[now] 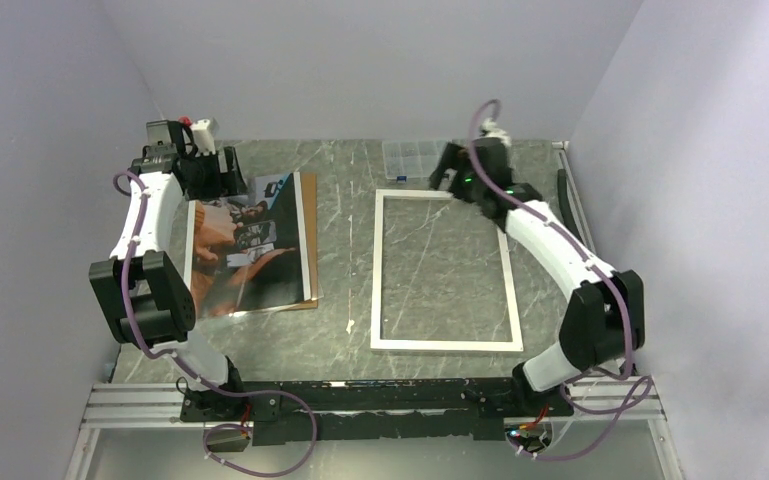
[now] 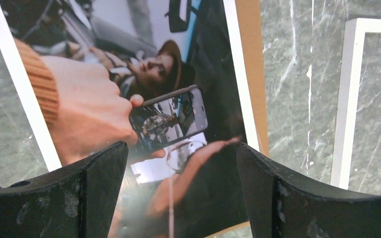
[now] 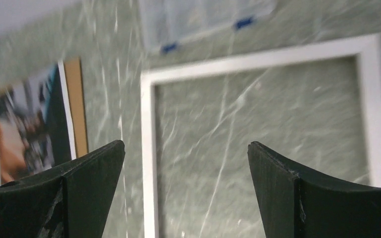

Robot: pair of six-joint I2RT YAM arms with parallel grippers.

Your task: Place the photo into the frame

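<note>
You see the large rectangular paper photo [image 1: 243,250], dark and orange-toned, lying flat at left on a plain brown backing board [image 1: 310,235] whose right edge shows. The white rectangular frame [image 1: 445,345] lies near it at right on the grey-green marbled table [image 1: 345,250]. A small clear plastic compartment box [image 1: 415,155] sits just beyond the frame. The left gripper [image 1: 225,178] is at the photo's far edge, and the right gripper [image 1: 442,175] is at the frame's far side.

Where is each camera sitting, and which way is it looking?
Top camera: high behind the arms, looking down at the table; both arms show.
Left wrist camera: on the left gripper, looking down at the photo; its black fingers show.
Right wrist camera: on the right gripper, looking at the frame; its fingers show.
Shared: both wrist views catch photo and frame.
</note>
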